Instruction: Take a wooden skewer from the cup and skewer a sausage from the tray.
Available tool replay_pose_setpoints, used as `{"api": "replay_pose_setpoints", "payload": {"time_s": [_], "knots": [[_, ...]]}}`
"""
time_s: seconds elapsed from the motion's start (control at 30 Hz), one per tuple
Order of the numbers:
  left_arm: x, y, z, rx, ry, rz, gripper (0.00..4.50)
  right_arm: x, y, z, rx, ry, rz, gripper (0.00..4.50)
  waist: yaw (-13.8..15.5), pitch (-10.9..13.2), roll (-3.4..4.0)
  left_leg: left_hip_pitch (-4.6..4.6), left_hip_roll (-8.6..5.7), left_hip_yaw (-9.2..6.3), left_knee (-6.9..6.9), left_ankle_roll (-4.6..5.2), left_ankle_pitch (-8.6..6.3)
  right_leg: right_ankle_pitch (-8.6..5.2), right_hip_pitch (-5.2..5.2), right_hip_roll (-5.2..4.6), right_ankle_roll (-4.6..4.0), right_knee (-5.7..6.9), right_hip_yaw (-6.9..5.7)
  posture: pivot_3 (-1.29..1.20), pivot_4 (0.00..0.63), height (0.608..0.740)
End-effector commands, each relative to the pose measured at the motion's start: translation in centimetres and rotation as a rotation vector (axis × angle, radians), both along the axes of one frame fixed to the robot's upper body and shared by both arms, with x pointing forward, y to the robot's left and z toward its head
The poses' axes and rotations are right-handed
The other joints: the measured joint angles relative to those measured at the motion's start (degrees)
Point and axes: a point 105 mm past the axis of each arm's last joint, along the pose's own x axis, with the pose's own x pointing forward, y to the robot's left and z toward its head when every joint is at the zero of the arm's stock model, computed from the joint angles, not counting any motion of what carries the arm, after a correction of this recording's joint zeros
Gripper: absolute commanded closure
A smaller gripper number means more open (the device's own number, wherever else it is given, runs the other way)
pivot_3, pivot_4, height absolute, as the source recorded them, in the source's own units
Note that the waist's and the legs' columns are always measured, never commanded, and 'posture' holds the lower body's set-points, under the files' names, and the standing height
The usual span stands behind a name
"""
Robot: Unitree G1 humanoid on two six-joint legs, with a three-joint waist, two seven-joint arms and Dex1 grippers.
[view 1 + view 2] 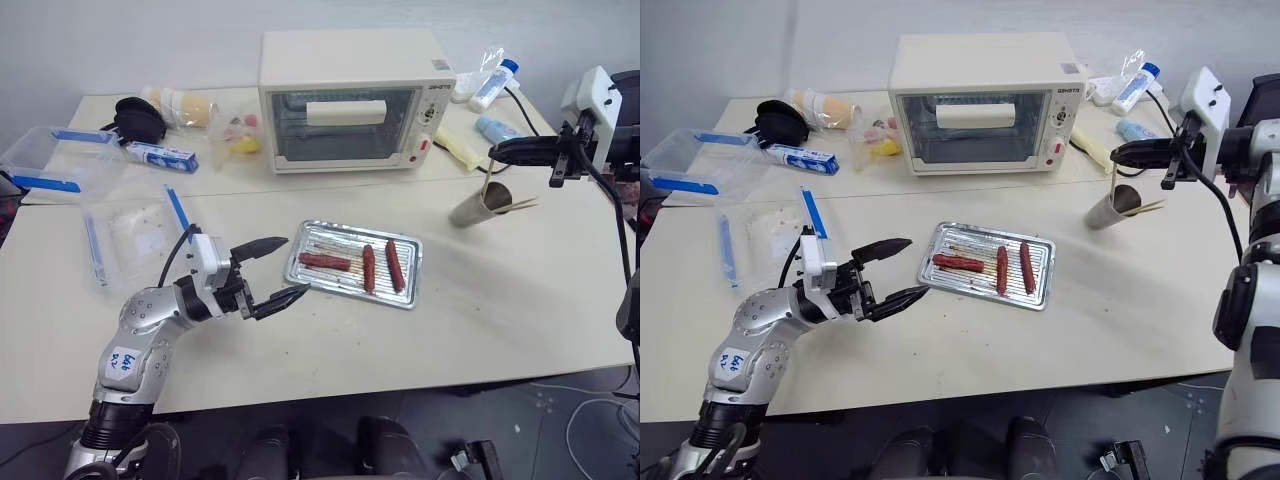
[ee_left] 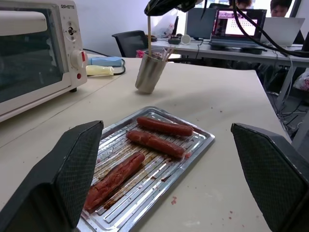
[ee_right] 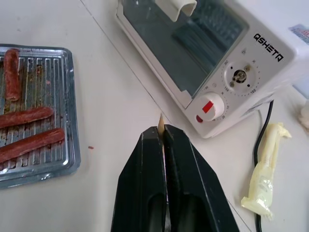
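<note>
A wooden skewer (image 3: pixel 161 123) is pinched in the tightly closed jaws of the right gripper (image 1: pixel 497 152), and its lower end is seen hanging into the cup (image 1: pixel 479 205) on the table (image 1: pixel 500 300). Three sausages (image 1: pixel 368 267) are laid in the tray (image 1: pixel 300 270), and the left gripper (image 1: pixel 282 268) is held just beside it with jaws wide open and empty. "QSHETA" is printed on the toaster oven (image 3: pixel 251 53) behind.

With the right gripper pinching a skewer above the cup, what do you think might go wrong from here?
The right gripper pinches the wooden skewer near its tip, so it may swing or slip. Its lower end sits in the leaning cup, which could topple. The sausages lie loose in the tray and may roll.
</note>
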Motion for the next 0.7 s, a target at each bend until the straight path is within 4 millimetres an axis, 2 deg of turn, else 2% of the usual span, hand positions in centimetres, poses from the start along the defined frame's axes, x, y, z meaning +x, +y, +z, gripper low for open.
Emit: {"api": "replay_pose_setpoints", "payload": {"time_s": [0.03,0.2,0.43,0.5,0.63,0.7], "knots": [[-0.1,-0.2,0.7,-0.001,-0.042,-0.016,0.00,-0.5,-0.1,1.6,0.017,-0.068,0.017,4.46,0.06,0.00,0.00,0.00,-0.01,0.00,0.00,0.00,0.00,0.00,0.00,-0.02,0.00,0.01,0.00,0.00,0.150,0.740],[-0.4,0.0,0.7,0.000,-0.041,-0.011,0.00,-1.1,-0.2,3.6,0.007,-0.115,0.029,4.46,-0.05,0.06,0.10,0.00,0.00,0.00,0.00,0.00,0.00,0.00,-0.01,0.00,0.00,0.02,0.01,0.00,0.150,0.740],[-0.8,0.1,1.0,-0.038,-0.024,-0.012,0.00,-3.0,0.5,8.7,0.085,-0.206,0.110,4.46,0.00,0.20,0.31,0.00,0.01,0.00,-0.01,0.00,0.00,0.00,-0.04,-0.01,0.00,0.00,0.04,0.00,0.150,0.740],[-0.7,-0.1,1.1,-0.046,-0.029,-0.014,0.00,-3.4,1.1,9.7,0.142,-0.208,0.150,4.46,0.02,0.20,0.31,0.00,0.00,0.00,-0.01,0.00,0.00,0.00,-0.03,-0.02,0.00,0.00,0.07,0.00,0.150,0.740],[-0.1,-1.2,1.7,-0.092,-0.052,-0.031,0.00,-4.1,3.7,9.8,0.416,-0.083,0.316,4.46,0.12,0.20,0.27,0.00,0.00,-0.02,-0.01,0.00,0.00,0.00,0.00,-0.07,0.00,0.01,0.08,0.00,0.150,0.740],[0.3,-1.9,1.9,-0.111,-0.063,-0.042,0.00,-4.6,5.2,8.3,0.541,0.009,0.390,4.46,0.20,0.15,0.16,0.00,0.01,-0.04,0.03,0.00,0.00,0.01,0.01,-0.07,0.01,0.06,0.05,0.00,0.150,0.740]]}}
